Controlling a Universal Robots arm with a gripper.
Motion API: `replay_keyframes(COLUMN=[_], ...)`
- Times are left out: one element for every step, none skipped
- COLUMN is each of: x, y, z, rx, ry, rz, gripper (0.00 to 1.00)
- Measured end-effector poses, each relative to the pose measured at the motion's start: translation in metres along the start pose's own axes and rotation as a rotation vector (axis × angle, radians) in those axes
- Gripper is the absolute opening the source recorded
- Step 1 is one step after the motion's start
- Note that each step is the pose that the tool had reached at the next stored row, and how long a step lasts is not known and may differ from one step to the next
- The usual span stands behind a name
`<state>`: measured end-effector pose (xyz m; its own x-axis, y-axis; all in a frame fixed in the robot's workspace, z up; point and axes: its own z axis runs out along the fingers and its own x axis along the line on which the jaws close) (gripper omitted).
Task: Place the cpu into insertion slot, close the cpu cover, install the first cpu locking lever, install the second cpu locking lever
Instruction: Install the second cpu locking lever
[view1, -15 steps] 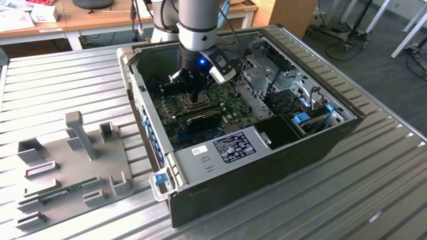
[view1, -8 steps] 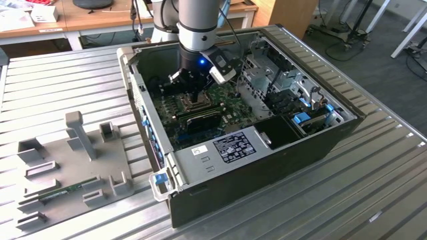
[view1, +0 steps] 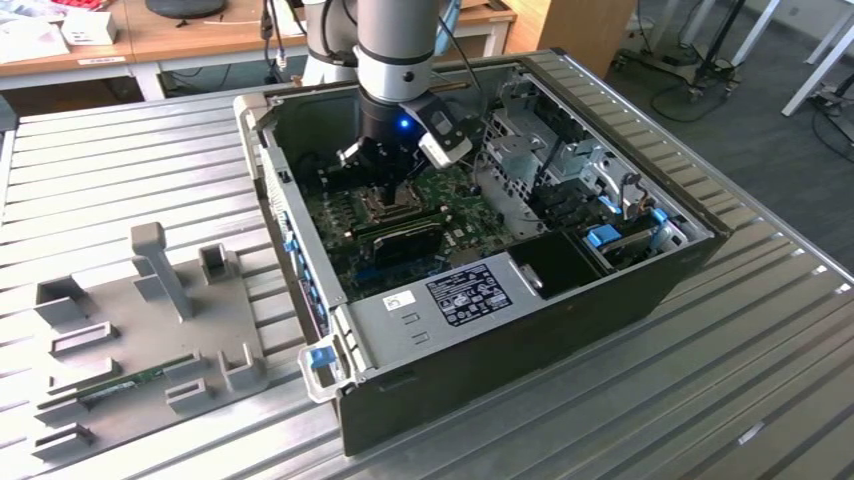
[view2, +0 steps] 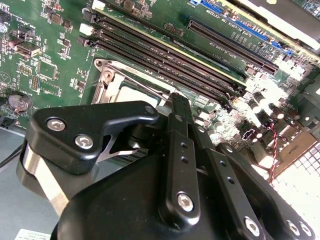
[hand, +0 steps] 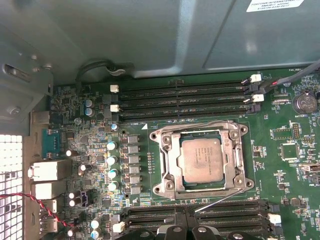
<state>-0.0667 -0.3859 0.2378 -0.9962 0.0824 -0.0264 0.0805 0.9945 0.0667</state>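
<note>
Fingertips (hand: 172, 232) are sitting drawn close together, right at the edge of the square, silvery-rimmed insertion slot (hand: 200, 160) in the first wrist view. Whether they are pinching anything I cannot tell. In the exterior view the black gripper (view1: 390, 188) is hanging straight down inside the open black computer case (view1: 667, 270), directly above that slot.

The small flat square cpu with its dull grey metal top (hand: 201, 159) is already lying in the slot. The thin silvery cpu cover frame (hand: 170, 162) is lying flat around it, the chip showing through its cut-out. A thin silver wire lever (hand: 222, 199) is sticking out at a slant from the slot's edge on the fingertips' side, ending just beside them and crossing towards the long dark memory slots (hand: 200, 217) there.

More long dark memory slots (hand: 185, 97) are running along the slot's opposite side, with the grey metal case wall (hand: 150, 35) rising just beyond them. A row of small silver-topped capacitors (hand: 112, 160) is lining another side, on the green motherboard (hand: 280, 185), and the silver rear ports (hand: 47, 170) and a twisted red-and-black wire (hand: 30, 200) are sitting further out past them.

In the second wrist view the gripper's black linkage is covering much of the slot, leaving a corner of the cover (view2: 107, 80) and a pale patch of cpu (view2: 135, 95) peeking out.
</note>
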Motion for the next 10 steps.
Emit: replay_keyframes(x=[0.0,0.0,0.0,0.0,0.0001,0.0002,0.0002,0.0004,0.0007,0.0011], y=[0.0,0.0,0.0,0.0,0.0,-0.0001,-0.0001,-0.0001,-0.0002,-0.0003], z=[0.0,0.0001,0.0004,0.0006,0.0008,0.001,0.0014,0.0019,0.0026,0.0035], rx=[0.0,-0.0001,-0.0002,-0.0003,-0.0002,0.0,-0.0002,-0.0003,-0.0002,0.0], ry=[0.0,-0.0001,-0.0001,-0.0001,-0.0001,-0.0001,-0.0001,-0.0002,-0.0002,-0.0002], rz=[0.0,0.0,0.0,0.0,0.0,0.0,0.0,0.0,0.0,0.0], gripper=[0.1,0.1,0.1,0.1,0.1,0.1,0.1,0.1,0.1,0.1])
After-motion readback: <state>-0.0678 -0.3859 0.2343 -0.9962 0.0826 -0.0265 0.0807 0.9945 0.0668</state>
